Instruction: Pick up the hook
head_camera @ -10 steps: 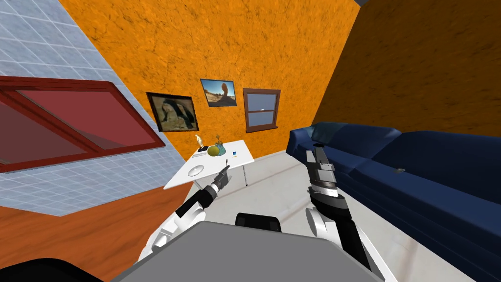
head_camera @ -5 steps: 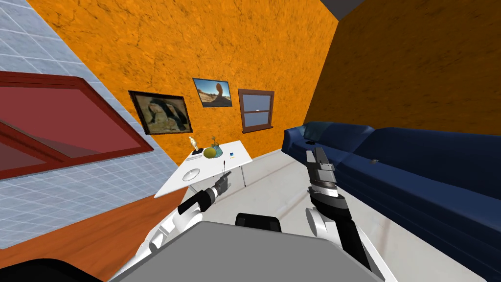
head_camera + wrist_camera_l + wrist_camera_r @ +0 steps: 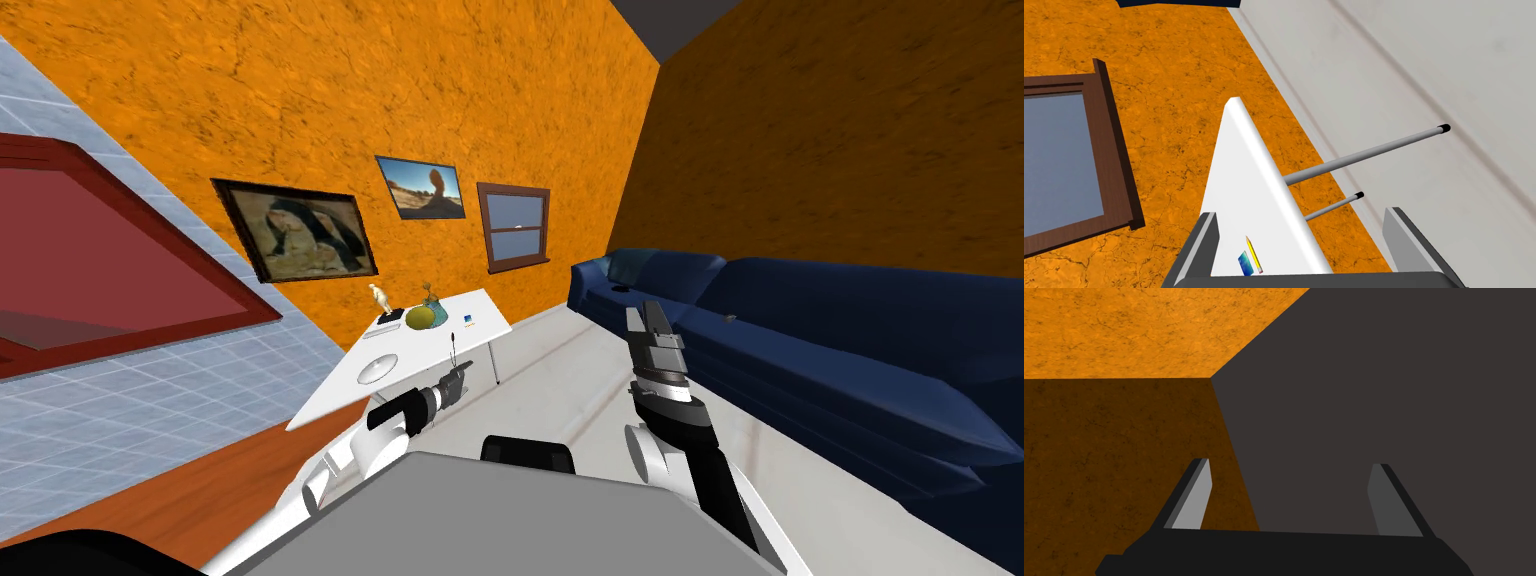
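Note:
A white table (image 3: pixel 430 350) stands against the orange wall. On it are a pale figurine (image 3: pixel 378 296), a yellow-green round thing (image 3: pixel 420 317), a teal vase (image 3: pixel 436 312), a grey disc (image 3: pixel 376 368) and a blue card (image 3: pixel 468 320). I cannot tell which thing is a hook. My left gripper (image 3: pixel 453 342) hovers open short of the table's near edge. In the left wrist view the gripper (image 3: pixel 1301 212) looks along the table (image 3: pixel 1239 200), with a yellow pencil (image 3: pixel 1254 254) and the blue card (image 3: pixel 1245 263) by one finger. My right gripper (image 3: pixel 648 314) is raised and open (image 3: pixel 1290 463), holding nothing.
A long dark blue sofa (image 3: pixel 800 340) runs along the right wall, with a small dark thing (image 3: pixel 731 318) on its seat. Pale floor (image 3: pixel 570 380) lies between table and sofa. The table's thin grey legs (image 3: pixel 1369 150) stand near the wall's base.
My head view has swung, so the table, pictures and sofa slid leftward. The left gripper has dropped slightly toward the table's near edge. The right arm has not moved.

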